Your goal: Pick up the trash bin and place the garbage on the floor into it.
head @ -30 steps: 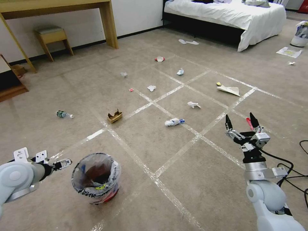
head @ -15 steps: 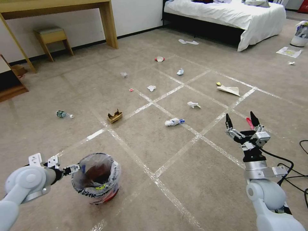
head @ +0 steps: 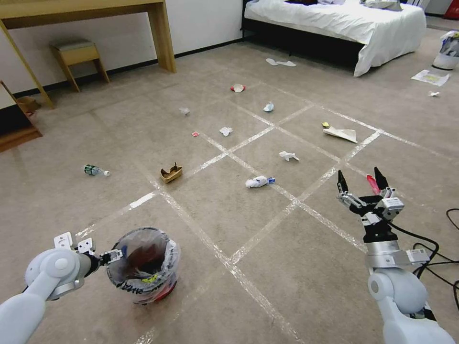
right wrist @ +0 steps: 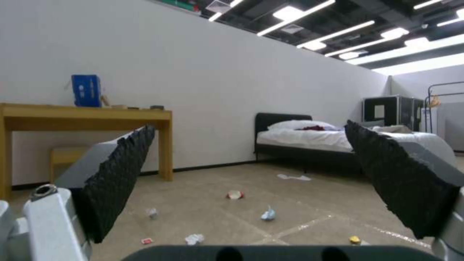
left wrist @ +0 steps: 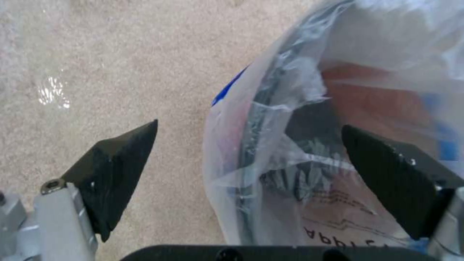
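trash bin stands on the floor near the robot, low on its left side, with a red base and a crinkly clear bag with black letters over the rim. the left gripper is right at the bin's left rim. in the left wrist view its 2 black fingers are spread wide, 1 over the carpet outside the bin and the other over the bag, so the rim and bag sit between them, and they are not pinching yet. the right gripper is held up over the floor on the robot's right, well apart from the bin, and its 2 pointed fingers are spread with nothing between them. garbage lies all over the carpet: a white tissue wad with a blue bit near the middle, a torn brown box left of it, a small bottle farther left, more white tissues, a bluish wad, a crushed red and white bowl and a sheet of paper. a small red wrapper lies between the right gripper's fingers in the head view, down on the floor. shiny tape strips cross the carpet in a grid.
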